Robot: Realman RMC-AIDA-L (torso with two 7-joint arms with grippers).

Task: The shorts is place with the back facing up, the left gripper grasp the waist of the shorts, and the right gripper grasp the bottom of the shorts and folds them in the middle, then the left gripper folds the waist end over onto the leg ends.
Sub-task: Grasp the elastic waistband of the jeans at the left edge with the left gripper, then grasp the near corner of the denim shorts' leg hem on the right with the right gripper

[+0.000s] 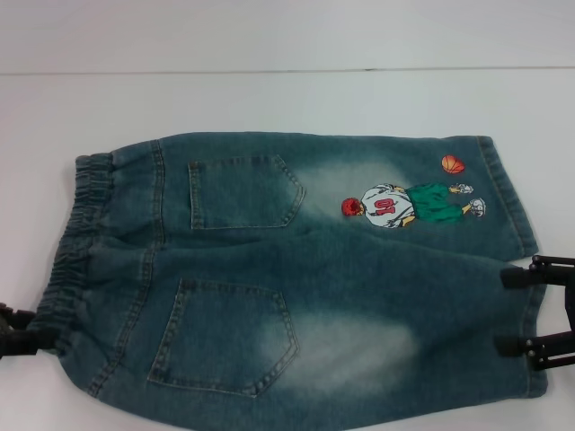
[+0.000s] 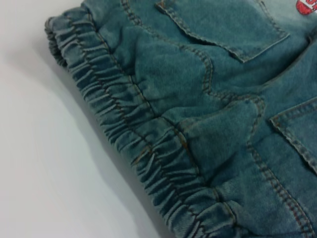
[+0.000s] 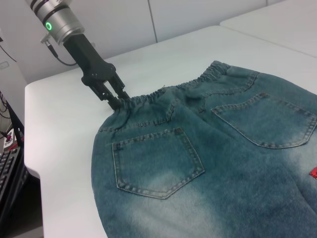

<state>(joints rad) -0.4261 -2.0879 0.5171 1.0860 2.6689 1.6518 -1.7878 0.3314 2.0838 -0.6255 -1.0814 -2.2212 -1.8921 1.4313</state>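
The shorts (image 1: pixel 269 269) lie flat on the white table, back pockets up. The waist of the shorts (image 1: pixel 76 233) is at the left, a ruffled elastic band (image 2: pixel 124 129). The leg ends (image 1: pixel 508 193) point right, and the far leg carries the cartoon player patch (image 1: pixel 404 205). My left gripper (image 1: pixel 40 330) is at the near corner of the waist, its fingers closing on the band's edge (image 3: pixel 120 101). My right gripper (image 1: pixel 501 312) stands open, both fingers above the near leg's hem (image 1: pixel 536 314). Neither wrist view shows its own arm's fingers.
The table's (image 1: pixel 269 99) back edge runs across the top of the head view. In the right wrist view the table's edge (image 3: pixel 34 171) drops off beyond the left arm (image 3: pixel 62 20), with a keyboard (image 3: pixel 7 173) below it.
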